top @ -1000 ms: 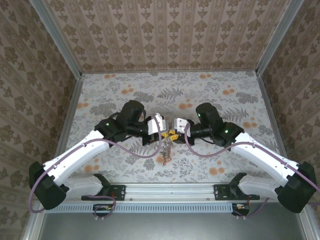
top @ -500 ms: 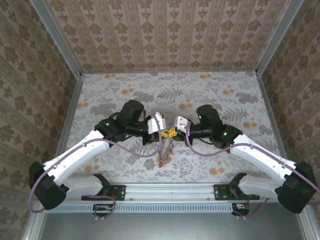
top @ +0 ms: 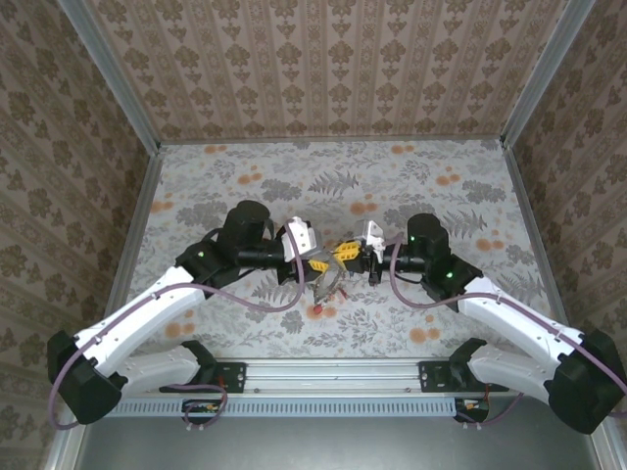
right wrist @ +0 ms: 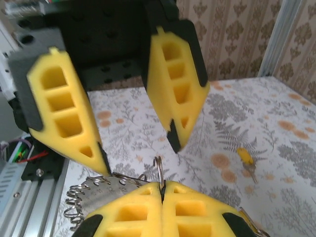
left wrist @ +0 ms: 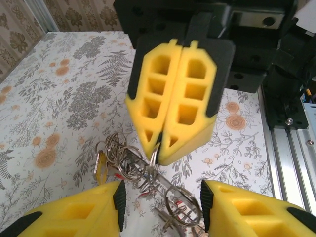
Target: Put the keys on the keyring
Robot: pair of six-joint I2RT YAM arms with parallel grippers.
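Since a second ago the two arms have drawn apart. The left gripper (top: 315, 262) has backed toward its own side and let its jaws spread. The right gripper (top: 346, 252) has pulled the other way, tightening shut, and the bunch has gone with it.

The floral-patterned table (top: 451, 196) lies under everything. Over its near middle the left arm (top: 157, 304) and the right arm (top: 509, 313) reach inward, their wrists facing each other.

In the left wrist view the left gripper (left wrist: 162, 195) stands released. Its yellow fingers (left wrist: 74, 215) are set wide to either side and nothing is clamped between them.

In the right wrist view the right gripper (right wrist: 162, 190) is clenched, its two yellow pads pressed flat together on the thin wire of the keyring (right wrist: 159, 170). A small arc of the loop stands up just out of the seam.

From the left wrist, the right gripper (left wrist: 157, 148) comes down tip-first and the keyring (left wrist: 143, 173) hangs from that tip. Its tangle of silver loops sits between the left gripper's parted fingers, gripped by neither.

From above, the keyring (top: 325, 282) droops below the gap between the grippers. The keys (top: 318, 294) trail from it, with a red key head (top: 320, 309) lowest; whether it touches the table cannot be told.

A separate yellow-headed key (right wrist: 245, 159) lies flat on the table, well apart from both grippers.
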